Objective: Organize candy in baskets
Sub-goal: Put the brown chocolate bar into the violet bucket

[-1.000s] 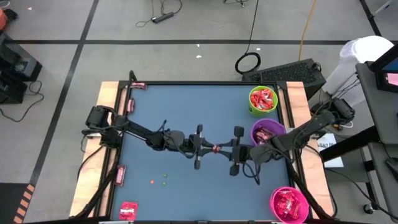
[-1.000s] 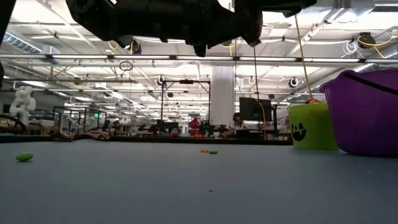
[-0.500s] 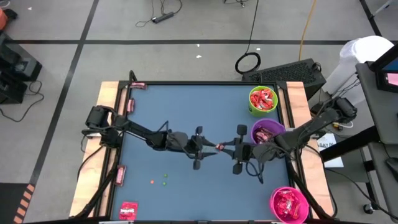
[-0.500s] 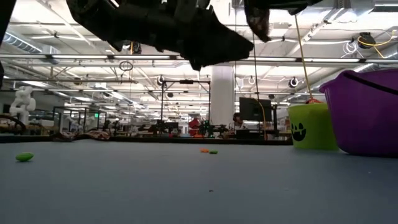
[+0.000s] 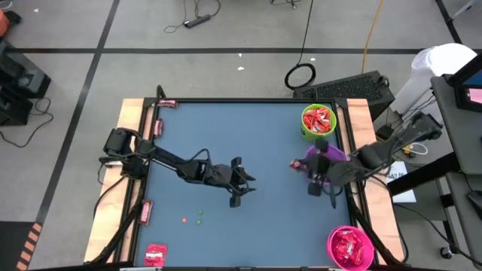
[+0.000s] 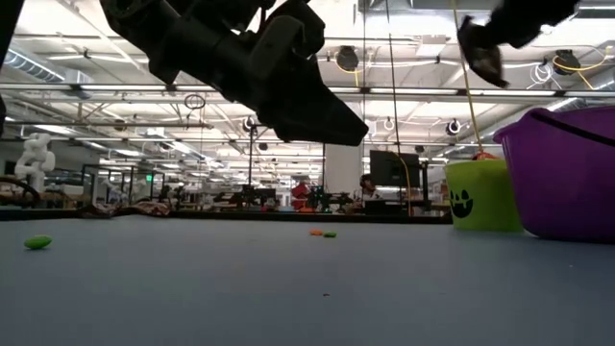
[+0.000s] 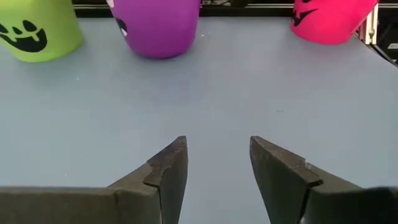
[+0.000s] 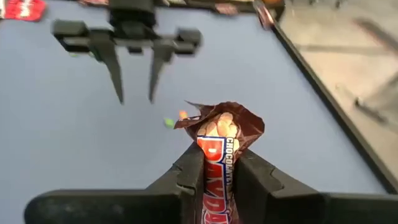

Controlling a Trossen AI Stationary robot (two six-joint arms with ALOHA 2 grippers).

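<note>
A candy (image 8: 219,127) with a torn-open brown wrapper and red-and-white lettering is in my right gripper (image 8: 216,153), which is shut on it. In the high view that gripper (image 5: 299,166) hangs just left of the purple basket (image 5: 335,154). The green basket (image 5: 318,120) and the pink basket (image 5: 350,247) hold red candy. My left gripper (image 5: 245,183) stands open over the table's middle with nothing between its fingers (image 7: 166,171). It points at the three baskets. My right gripper pinches the candy's two long sides (image 8: 211,163) between its two fingers. The candy lies along the fingers, and its torn wrapper end (image 8: 221,115) sticks out past the fingertips. The fingers come from the table's right, slanting down. The candy is lifted clear of the table.
A red candy (image 5: 154,254) lies at the near left corner, and other candies (image 5: 144,213) lie along the left rail. Tiny round dots (image 5: 199,217) sit on the blue tabletop (image 5: 226,135) near my left gripper. A large black box lies beyond the far edge.
Both grippers met on the candy over the table's middle. My left gripper has opened, let go of it and tipped downward. My right gripper has drawn back toward the table's right edge and the purple basket, rolling as it went, with the candy held clear.
</note>
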